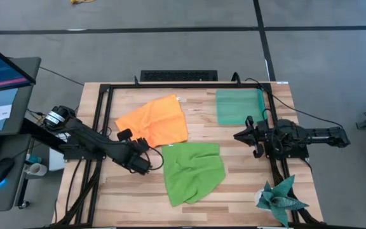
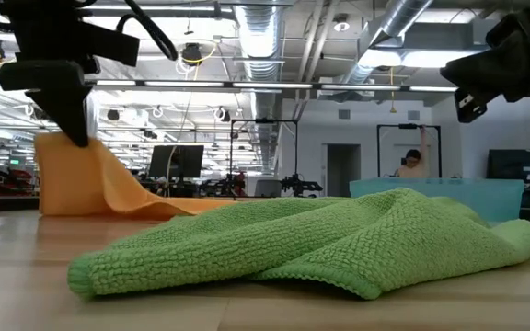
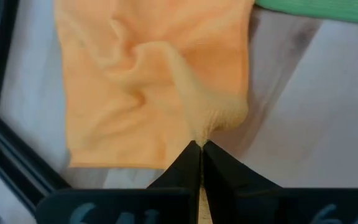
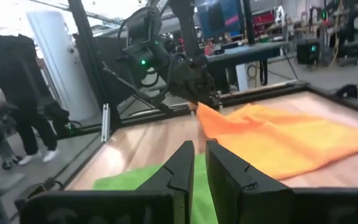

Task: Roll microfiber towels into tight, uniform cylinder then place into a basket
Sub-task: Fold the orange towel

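The orange towel (image 1: 152,119) lies spread at the table's far left, with one near corner raised off the wood. My left gripper (image 1: 146,146) is shut on that corner and also shows in the low view (image 2: 70,129). The green towel (image 1: 192,170) lies crumpled and flat on the table near the middle front. The teal basket (image 1: 239,105) stands at the far right. My right gripper (image 1: 239,135) hovers level beside the basket, its fingers (image 4: 224,171) a narrow gap apart with nothing between them. My left gripper pinches the orange towel's near corner (image 3: 207,127) between its two fingertips, only at their free ends. The fingers slant down from the table's left and near side. The corner is lifted into a peak (image 2: 58,142), and the rest of the cloth slopes down onto the table.
A dark teal spiky-leaved plant in a white pot stands at the near right corner. A black metal frame (image 1: 100,108) runs around the table. A desk with a monitor (image 1: 2,70) stands to the left. A person (image 4: 14,93) stands beyond the table.
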### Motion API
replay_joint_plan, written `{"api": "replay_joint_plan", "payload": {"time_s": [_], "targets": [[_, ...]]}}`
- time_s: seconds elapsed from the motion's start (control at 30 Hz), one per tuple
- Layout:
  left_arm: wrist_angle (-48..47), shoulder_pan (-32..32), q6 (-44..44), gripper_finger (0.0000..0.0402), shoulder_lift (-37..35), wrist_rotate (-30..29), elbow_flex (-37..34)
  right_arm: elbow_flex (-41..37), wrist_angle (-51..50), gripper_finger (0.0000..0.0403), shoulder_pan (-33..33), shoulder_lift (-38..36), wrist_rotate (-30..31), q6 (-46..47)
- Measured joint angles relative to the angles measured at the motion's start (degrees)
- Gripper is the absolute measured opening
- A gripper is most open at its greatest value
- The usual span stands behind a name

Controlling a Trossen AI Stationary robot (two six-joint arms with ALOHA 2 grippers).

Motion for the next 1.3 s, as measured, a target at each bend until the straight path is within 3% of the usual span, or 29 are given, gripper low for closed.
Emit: {"api": "replay_joint_plan", "payload": {"time_s": [0.27, 0.43, 0.67, 1.0, 1.3], "targets": [[-1.32, 0.0, 1.87, 0.0002, -0.02, -10.01, 0.0, 0.0, 12.35, 0.0066, -0.12, 0.0, 3.47, -1.55], [-1.13, 0.0, 0.79, 0.0002, -0.02, -10.57, 0.0, 0.05, 21.68, 0.0066, -1.54, -0.01, 8.58, -3.51], [-0.94, 0.0, 0.13, 0.0002, -0.03, -10.1, 0.0, 4.31, 21.71, 0.0066, -3.8, 1.75, 9.42, -2.11], [-0.7, 0.0, -1.36, 0.0002, -0.04, -9.44, 0.0, 16.11, 19.54, 0.0066, -4.63, 15.64, 9.31, -6.93], [-0.62, 0.0, -2.06, 0.0002, -0.04, -8.03, 0.0, 16.98, 16.53, 0.0066, -4.39, 31.63, 9.18, -6.94]]}}
